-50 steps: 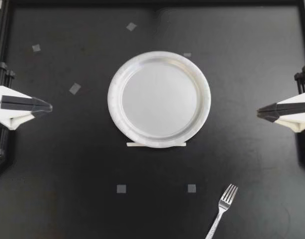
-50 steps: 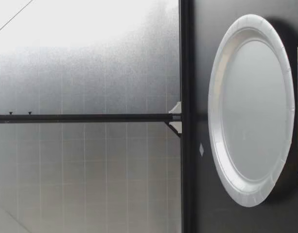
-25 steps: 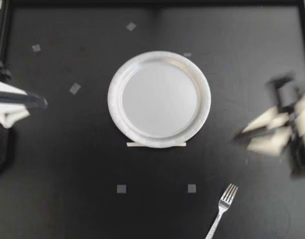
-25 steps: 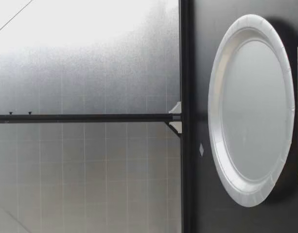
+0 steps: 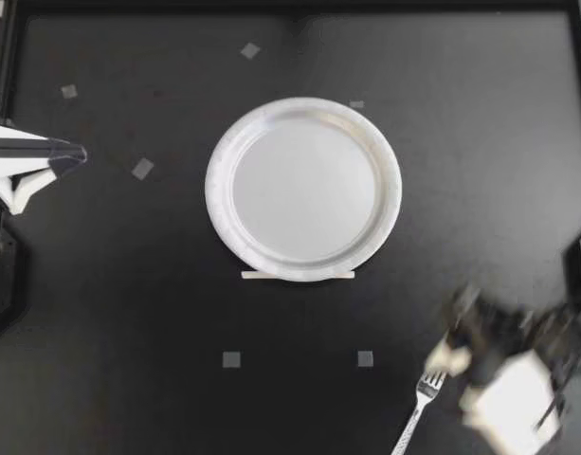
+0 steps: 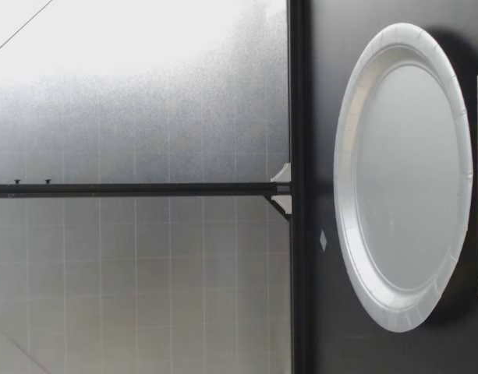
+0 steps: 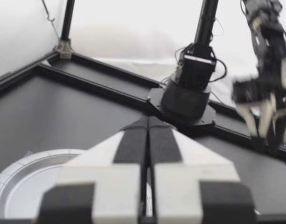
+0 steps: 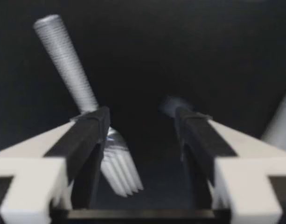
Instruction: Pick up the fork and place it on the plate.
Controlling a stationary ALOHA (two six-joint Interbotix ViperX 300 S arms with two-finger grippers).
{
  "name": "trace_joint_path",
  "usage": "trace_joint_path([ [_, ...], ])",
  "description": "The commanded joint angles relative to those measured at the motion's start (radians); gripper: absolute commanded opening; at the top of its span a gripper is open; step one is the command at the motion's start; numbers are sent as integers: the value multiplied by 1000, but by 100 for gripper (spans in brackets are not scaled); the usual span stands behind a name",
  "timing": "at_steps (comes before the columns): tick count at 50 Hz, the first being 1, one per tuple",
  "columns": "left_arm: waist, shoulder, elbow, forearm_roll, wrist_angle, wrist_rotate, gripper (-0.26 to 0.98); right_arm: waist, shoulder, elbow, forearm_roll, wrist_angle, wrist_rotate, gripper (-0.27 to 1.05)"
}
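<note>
1. The black table (image 5: 129, 303) carries everything.
2. The white plate (image 5: 220, 204) sits mid-table.
3. My right gripper (image 5: 446, 372) hangs over the near right corner, blurred, with its fingers spread.
4. My left gripper (image 5: 74, 152) is at the left edge, fingers pressed together.
5. The fork (image 5: 415, 412) lies flat on the table, well apart from the plate, with its tines below the right fingers.

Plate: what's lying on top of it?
Nothing: the plate is bare. The fork lies on the table, apart from it. Whatever is beneath the plate is covered.
</note>
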Motion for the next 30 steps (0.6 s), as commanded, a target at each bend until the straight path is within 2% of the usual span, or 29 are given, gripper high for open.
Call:
trace_joint_path([
  [1, 3, 5, -15, -2, -12, 0, -10, 15, 48, -40, -2, -8, -5, 56],
  [15, 2, 3, -17, -2, -5, -2, -10, 38, 247, -152, -43, 160, -31, 56],
  [30, 2, 3, 15, -2, -6, 5, -10, 38, 305, -164, -66, 181, -31, 56],
])
